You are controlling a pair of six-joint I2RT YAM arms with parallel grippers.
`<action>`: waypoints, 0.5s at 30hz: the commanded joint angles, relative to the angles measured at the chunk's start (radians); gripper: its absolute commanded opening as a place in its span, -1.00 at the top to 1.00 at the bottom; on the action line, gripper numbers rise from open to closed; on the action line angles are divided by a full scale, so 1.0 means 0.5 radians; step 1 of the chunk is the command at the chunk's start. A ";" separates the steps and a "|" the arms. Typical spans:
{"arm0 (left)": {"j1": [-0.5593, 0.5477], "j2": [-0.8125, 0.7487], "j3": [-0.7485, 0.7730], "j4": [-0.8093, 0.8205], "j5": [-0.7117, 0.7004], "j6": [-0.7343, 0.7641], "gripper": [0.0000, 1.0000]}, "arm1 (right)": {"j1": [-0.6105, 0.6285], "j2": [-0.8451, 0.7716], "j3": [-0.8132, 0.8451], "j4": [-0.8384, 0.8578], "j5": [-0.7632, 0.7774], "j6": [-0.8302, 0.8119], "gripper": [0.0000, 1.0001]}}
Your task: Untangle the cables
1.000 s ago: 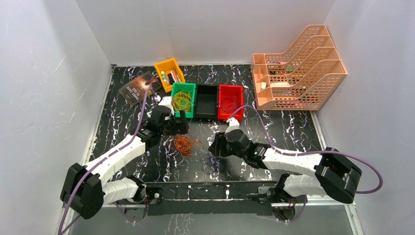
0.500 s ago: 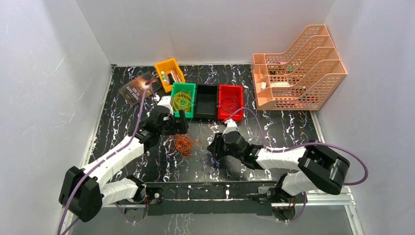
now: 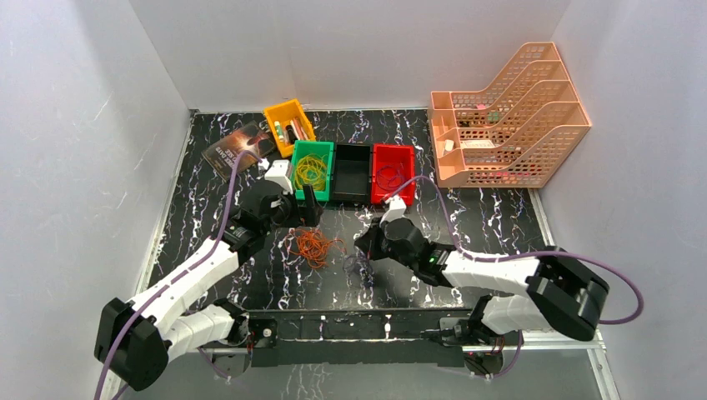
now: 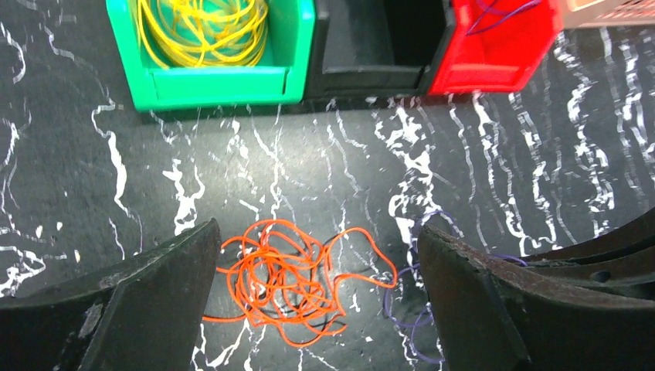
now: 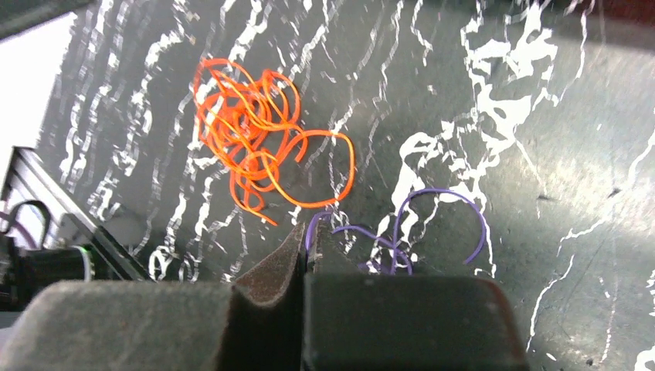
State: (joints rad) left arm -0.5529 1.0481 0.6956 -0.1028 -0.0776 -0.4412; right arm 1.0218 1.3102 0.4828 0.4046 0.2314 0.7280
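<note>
From above, you see yellow loops (image 3: pixel 311 172) lying in the green bin (image 3: pixel 298 150) and a purple loop (image 3: pixel 390 177) in the red bin (image 3: pixel 408 158), with the black bin (image 3: pixel 352 179) between them. The orange tangle (image 3: pixel 317 247) lies on the table (image 3: pixel 475 221) between your left gripper (image 3: pixel 307 208) and right gripper (image 3: pixel 363 248).

From the left wrist, your fingers (image 4: pixel 147 301) are spread wide over the orange tangle and hold nothing.

From the right wrist, your fingers (image 5: pixel 266 282) are pressed together, pinching the purple loops (image 5: pixel 417 232) by one strand, just beside the orange.

You look partway through. Yellow is sorted, while the orange and these purple loops remain.
</note>
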 commanded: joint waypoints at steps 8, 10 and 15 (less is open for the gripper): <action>0.000 -0.136 0.047 0.507 0.518 0.174 -0.97 | -0.308 -0.410 0.450 -0.397 -0.082 -0.169 1.00; -0.001 -0.128 0.040 0.574 0.630 0.177 -0.97 | -0.341 -0.446 0.487 -0.431 -0.094 -0.158 1.00; -0.002 -0.124 0.006 0.768 0.795 0.172 -0.97 | -0.415 -0.504 0.593 -0.486 -0.186 -0.122 1.00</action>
State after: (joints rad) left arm -0.5529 0.9932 0.6960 0.1604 0.1974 -0.3717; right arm 0.8379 1.0885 0.7044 0.1959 0.1917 0.6693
